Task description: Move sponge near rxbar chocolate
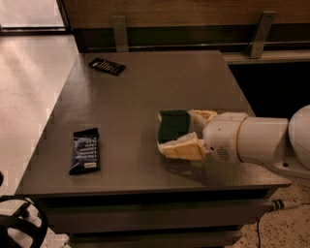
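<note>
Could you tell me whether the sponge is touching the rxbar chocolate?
Apart. The camera view shows wide bare table between the sponge, at the gripper near the front edge, and the rxbar at the near left.

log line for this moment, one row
hand at sponge, near-right part of table | rxbar chocolate near-left part | sponge not yet near it

Looking like an office or lab: grey worktable (145, 82) standing on polished speckled floor (29, 97), wood-panelled wall (193, 12) running behind, wheeled chair base (22, 228) showing lower left, gripper (179, 131) reaching over worktable's near-right part
</note>
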Robot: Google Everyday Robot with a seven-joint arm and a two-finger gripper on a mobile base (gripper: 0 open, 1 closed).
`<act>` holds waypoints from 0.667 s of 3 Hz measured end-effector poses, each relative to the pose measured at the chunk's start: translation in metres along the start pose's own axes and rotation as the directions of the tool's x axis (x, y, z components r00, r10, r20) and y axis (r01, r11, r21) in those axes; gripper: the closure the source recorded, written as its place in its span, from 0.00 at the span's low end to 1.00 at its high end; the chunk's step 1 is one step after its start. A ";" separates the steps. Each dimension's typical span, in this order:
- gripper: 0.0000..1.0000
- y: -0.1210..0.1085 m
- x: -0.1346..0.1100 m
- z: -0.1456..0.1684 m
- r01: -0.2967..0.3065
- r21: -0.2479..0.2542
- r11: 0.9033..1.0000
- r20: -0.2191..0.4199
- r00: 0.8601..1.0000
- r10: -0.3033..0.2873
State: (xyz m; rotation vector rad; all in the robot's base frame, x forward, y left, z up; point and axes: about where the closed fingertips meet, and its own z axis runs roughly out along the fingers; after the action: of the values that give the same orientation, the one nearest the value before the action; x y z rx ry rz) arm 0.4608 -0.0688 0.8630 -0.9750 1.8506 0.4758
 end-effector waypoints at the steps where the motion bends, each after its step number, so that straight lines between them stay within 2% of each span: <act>1: 1.00 -0.031 -0.034 0.014 0.040 0.007 0.999 -0.005 0.999 -0.040; 2: 1.00 -0.058 -0.066 0.039 0.061 0.018 0.998 -0.008 0.998 -0.061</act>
State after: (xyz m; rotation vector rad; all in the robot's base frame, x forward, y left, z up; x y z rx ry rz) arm 0.5443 -0.0496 0.9081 -1.0193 1.8230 0.4181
